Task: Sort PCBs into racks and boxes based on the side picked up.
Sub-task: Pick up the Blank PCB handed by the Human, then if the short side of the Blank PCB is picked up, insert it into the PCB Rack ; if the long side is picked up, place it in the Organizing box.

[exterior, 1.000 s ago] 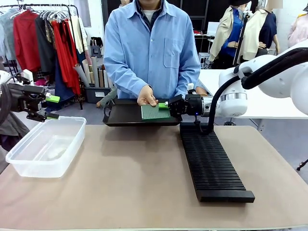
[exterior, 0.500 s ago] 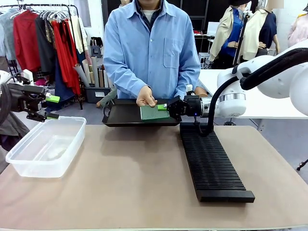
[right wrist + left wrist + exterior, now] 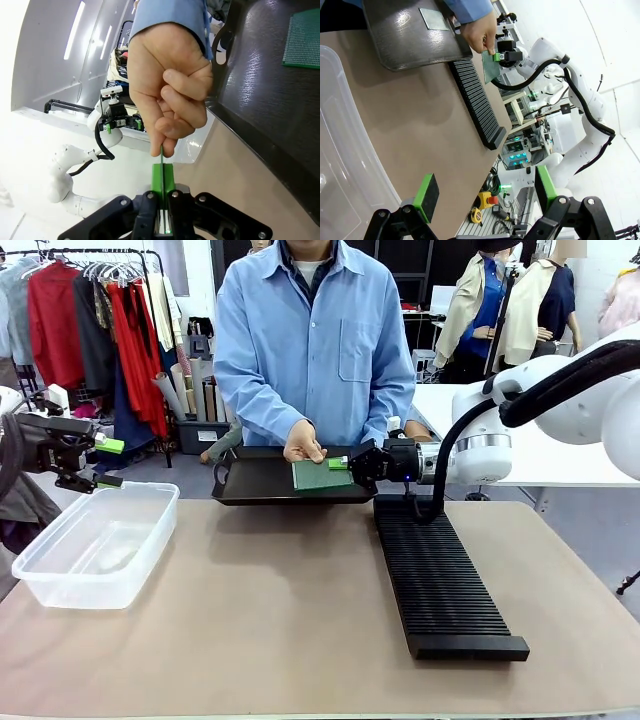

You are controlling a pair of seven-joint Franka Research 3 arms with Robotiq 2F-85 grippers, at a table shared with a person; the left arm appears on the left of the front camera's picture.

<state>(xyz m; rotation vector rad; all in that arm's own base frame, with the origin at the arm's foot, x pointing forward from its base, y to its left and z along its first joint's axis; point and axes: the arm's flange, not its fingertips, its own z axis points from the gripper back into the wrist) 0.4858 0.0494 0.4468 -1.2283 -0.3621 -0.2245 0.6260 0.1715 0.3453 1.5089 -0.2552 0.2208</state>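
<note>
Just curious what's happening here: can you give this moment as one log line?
handover | right gripper shut on PCB | person's hand holds it too | left gripper open near box | rack empty

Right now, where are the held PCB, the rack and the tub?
PCB (image 3: 322, 476): front view, middle of its green face.
rack (image 3: 440, 570): front view, middle of its slotted top.
tub (image 3: 75, 592): front view, near wall.

PCB (image 3: 322, 476) gripped by right end effector (image 3: 344, 464) and person's hand (image 3: 303, 443) over tray (image 3: 255, 483) | left end effector (image 3: 108, 462) spread near box (image 3: 95, 540)
</note>
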